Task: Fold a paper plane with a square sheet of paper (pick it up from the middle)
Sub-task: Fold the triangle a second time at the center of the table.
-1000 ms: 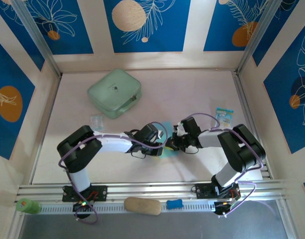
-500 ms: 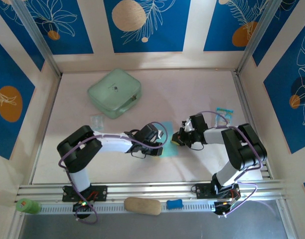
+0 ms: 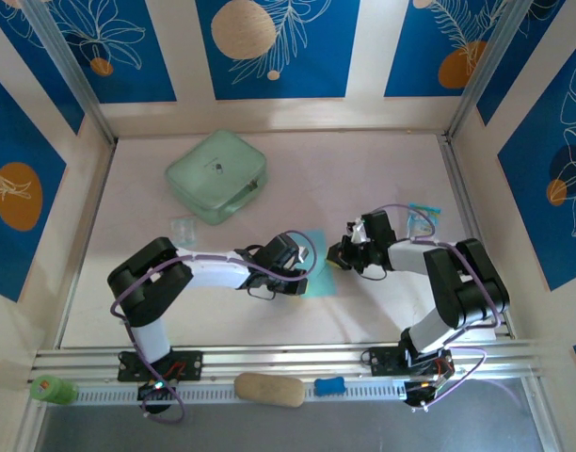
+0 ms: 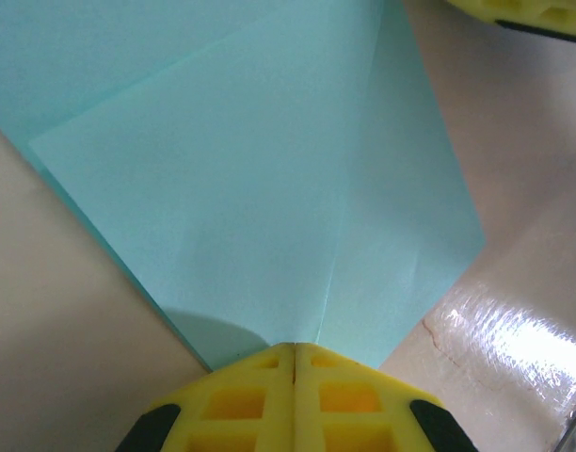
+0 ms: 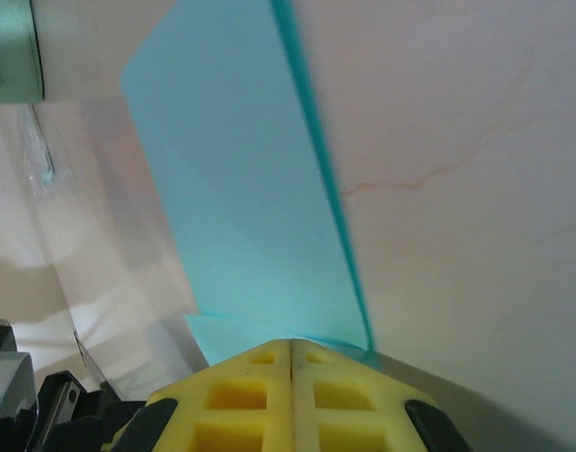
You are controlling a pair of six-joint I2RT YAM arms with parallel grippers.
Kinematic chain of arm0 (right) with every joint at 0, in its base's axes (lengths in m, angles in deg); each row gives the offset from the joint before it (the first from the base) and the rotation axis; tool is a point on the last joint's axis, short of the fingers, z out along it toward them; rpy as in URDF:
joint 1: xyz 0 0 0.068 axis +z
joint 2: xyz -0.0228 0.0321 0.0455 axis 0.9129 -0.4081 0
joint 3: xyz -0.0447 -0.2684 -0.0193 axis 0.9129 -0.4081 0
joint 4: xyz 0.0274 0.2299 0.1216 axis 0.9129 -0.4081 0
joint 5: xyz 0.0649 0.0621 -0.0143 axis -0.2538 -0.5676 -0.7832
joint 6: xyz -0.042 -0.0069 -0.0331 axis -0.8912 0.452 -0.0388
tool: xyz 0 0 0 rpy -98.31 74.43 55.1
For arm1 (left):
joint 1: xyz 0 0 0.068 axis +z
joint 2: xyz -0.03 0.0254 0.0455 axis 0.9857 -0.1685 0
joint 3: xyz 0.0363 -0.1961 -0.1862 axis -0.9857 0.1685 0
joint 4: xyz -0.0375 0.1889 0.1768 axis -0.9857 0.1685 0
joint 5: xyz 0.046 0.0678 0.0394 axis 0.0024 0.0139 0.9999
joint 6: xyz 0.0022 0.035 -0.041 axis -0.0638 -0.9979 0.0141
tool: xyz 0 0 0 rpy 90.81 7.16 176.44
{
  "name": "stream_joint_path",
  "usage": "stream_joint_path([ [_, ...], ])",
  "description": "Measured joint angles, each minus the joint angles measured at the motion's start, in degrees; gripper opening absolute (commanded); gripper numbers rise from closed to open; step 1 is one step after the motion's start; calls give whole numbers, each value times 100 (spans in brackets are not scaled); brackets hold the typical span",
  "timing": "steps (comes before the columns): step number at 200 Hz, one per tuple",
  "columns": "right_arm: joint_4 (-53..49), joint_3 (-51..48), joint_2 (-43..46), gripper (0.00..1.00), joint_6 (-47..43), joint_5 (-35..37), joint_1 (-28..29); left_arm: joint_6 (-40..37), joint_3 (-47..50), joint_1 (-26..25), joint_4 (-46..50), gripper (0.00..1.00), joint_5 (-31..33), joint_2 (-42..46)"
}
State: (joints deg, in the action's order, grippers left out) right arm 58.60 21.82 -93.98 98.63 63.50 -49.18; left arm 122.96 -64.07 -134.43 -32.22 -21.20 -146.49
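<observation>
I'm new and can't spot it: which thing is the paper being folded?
From the mint-green case, look toward the near edge, between the left gripper and right gripper. The folded paper lies there: flat, light cyan, creased, unlike the printed packet.

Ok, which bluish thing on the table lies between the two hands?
The folded cyan paper; the mint case sits far back left, the printed packet off to the right.

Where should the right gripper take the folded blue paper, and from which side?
The paper lies flat on the table, so only an edge can be pinched. Probably best is its layered edge facing the right gripper, approached low from the right. The left gripper, shut, sits at the opposite side.
</observation>
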Motion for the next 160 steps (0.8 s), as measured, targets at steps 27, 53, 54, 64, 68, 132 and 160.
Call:
stream_joint_path([
  [27, -92, 225, -352, 0, -164, 0, 50, 0, 0, 0, 2, 0, 0, 0],
  [53, -127, 299, -595, 0, -271, -245, -227, 0, 0, 2, -4, 0, 2, 0],
  [54, -125, 299, -597, 0, -273, -251, -234, 0, 0, 0, -4, 0, 2, 0],
  [64, -116, 299, -621, 0, -289, -341, -310, 0, 0, 0, 0, 0, 2, 0],
  [68, -107, 299, -629, 0, -289, -369, -337, 0, 0, 0, 2, 0, 2, 0],
  [132, -39, 157, -166, 3, -284, -142, -562, 2, 0, 0, 0, 0, -2, 0],
  [160, -107, -142, 732, 11, -232, -17, -570, 24, -4, 0, 87, 1, -24, 46],
])
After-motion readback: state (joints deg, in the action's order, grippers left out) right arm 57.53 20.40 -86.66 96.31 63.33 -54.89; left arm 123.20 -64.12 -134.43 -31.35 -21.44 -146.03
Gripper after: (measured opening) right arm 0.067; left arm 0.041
